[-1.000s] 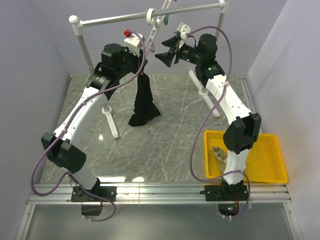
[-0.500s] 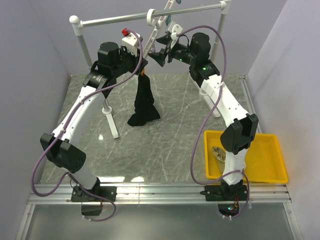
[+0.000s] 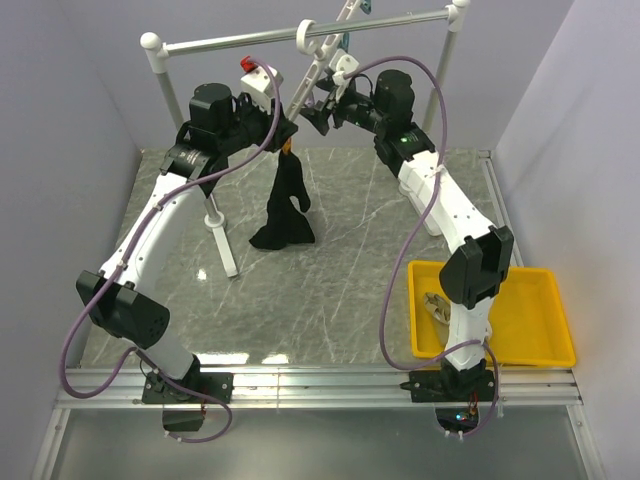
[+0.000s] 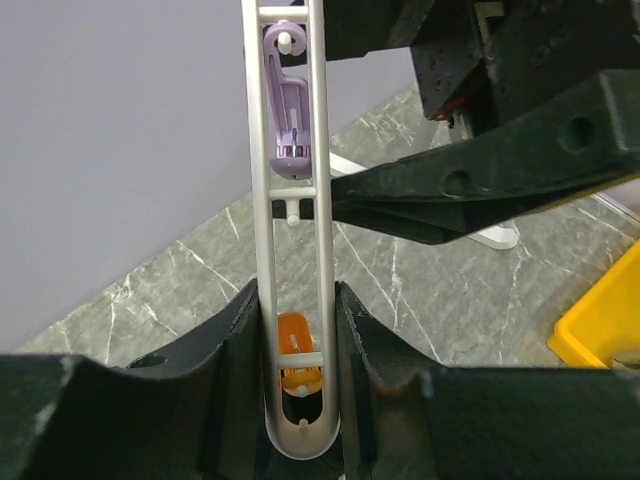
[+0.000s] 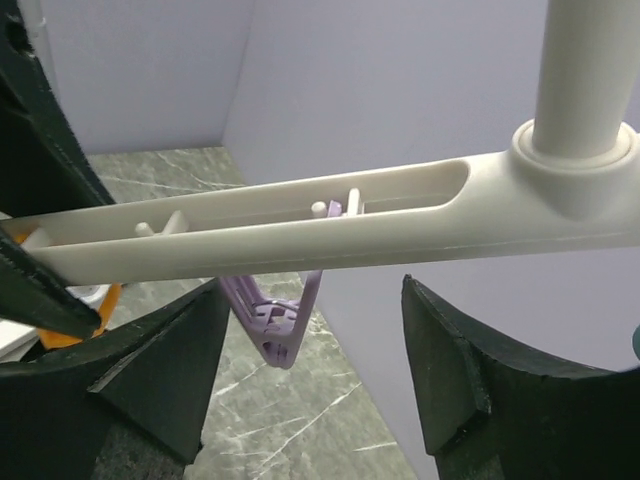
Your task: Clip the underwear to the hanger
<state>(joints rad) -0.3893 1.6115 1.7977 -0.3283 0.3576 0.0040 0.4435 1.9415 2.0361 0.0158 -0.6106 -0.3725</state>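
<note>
The white hanger (image 3: 310,70) hangs tilted from the rail by its hook. My left gripper (image 3: 281,128) is shut on its lower end, and in the left wrist view (image 4: 297,400) the jaws press both sides of the slotted body (image 4: 295,210) beside the orange clip (image 4: 298,350). The black underwear (image 3: 285,200) hangs down from the orange clip (image 3: 287,148) under that gripper, its bottom hanging free above the floor. My right gripper (image 3: 320,106) is open beside the hanger's middle. In the right wrist view (image 5: 310,370) its jaws stand apart below the hanger (image 5: 300,225) and a purple clip (image 5: 275,320).
The white metal rail frame (image 3: 230,40) spans the back, with posts and feet (image 3: 222,240) on the marble floor. A yellow tray (image 3: 540,330) at the right holds a beige garment (image 3: 437,305). Walls close in on the left, right and back.
My right gripper has moved left, up to the hanger's middle. My left gripper has shifted slightly up and left with the hanger's end, and the underwear has swung a little.
</note>
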